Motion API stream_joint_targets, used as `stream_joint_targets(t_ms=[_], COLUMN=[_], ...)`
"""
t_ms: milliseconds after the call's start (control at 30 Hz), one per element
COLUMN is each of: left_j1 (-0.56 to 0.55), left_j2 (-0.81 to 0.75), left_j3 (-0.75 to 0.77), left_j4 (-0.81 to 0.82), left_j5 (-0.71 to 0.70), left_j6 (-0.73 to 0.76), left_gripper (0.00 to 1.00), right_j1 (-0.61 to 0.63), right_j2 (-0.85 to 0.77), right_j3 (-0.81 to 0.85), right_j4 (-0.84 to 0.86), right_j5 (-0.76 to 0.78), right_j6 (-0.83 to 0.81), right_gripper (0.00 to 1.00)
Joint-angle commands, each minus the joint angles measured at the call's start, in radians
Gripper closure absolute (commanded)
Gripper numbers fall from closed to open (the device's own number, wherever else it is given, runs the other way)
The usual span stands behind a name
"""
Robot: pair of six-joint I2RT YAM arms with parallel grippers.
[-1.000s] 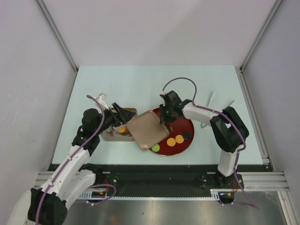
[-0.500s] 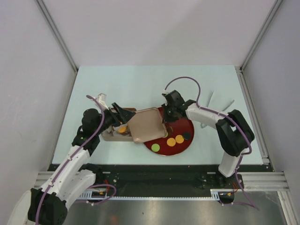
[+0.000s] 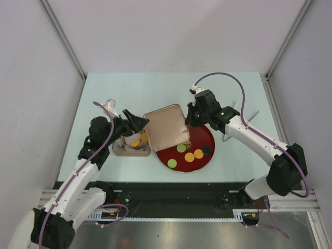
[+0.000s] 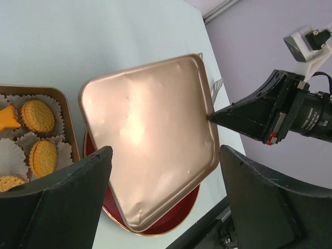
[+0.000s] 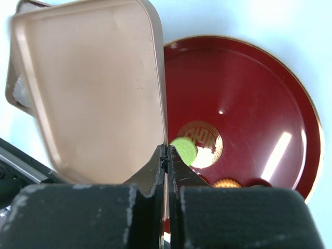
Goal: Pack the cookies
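I take the dark-red plate as my mark. Five cookies lie flat on its near half. A green disc sits closest to the plate's centre, with two orange discs side by side just nearer to me. A small black disc lies to their right, and a second green disc is by the plate's near-left rim. On my right wrist camera the central green one looks thin, with a finely ribbed edge, and rests beside the gold emblem at the plate's middle.

More cookies sit in the tin, just left of the plate. They are round orange sandwich biscuits with ridged, scalloped edges, each in a white paper cup. One irregular orange piece lies among them.

The lid, a rose-gold rounded square, hangs tilted over the plate's far-left part and reaches toward the tin. My right gripper is over the plate's far rim, its jaws pressed together on the lid's thin right edge.

My left gripper stands left of the plate, above the tin, with fingers spread wide and nothing between them. The lid shows beyond those fingers on the left wrist camera, and I see no contact.
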Motion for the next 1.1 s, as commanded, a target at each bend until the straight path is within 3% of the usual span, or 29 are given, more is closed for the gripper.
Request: stream_joint_targets(t_ms=[0,433,733,800,833,933,1000,1067], left_j1=[-0.004,-0.004,-0.004,-0.004,-0.004,-0.004,-0.004,-0.002], left_j2=[-0.007,0.010,0.056,0.050,0.043,0.029,0.013,0.001], left_j3=[0.056,-0.017,-0.073,-0.082,-0.082,-0.079,-0.079,-0.080], left_j4=[0.004,0.108,0.259,0.291,0.295,0.300,0.306,0.311], left_j5=[-0.033,0.013,0.119,0.130,0.136,0.142,0.147,0.148], left_j6=[0.031,-0.012,-0.072,-0.081,-0.081,-0.076,-0.073,-0.069], left_gripper=[0.11,0.11,0.14,0.19,0.31,0.52,0.60,0.79], right_j1=[0.002,-0.001,0.007,0.013,0.015,0.016,0.015,0.013], right_j2=[-0.063,-0.158,-0.162,-0.155,-0.146,-0.145,-0.148,-0.149], right_j3=[0.045,0.076,0.078,0.078,0.078,0.078,0.078,0.078], right_j4=[-0.053,-0.059,0.025,0.027,0.024,0.019,0.024,0.022], right_j5=[0.014,-0.038,-0.176,-0.188,-0.187,-0.184,-0.185,-0.188], right_j6=[0.022,0.066,0.121,0.123,0.122,0.117,0.114,0.111], right_gripper=[1.00,1.00,1.00,1.00,1.00,1.00,1.00,1.00])
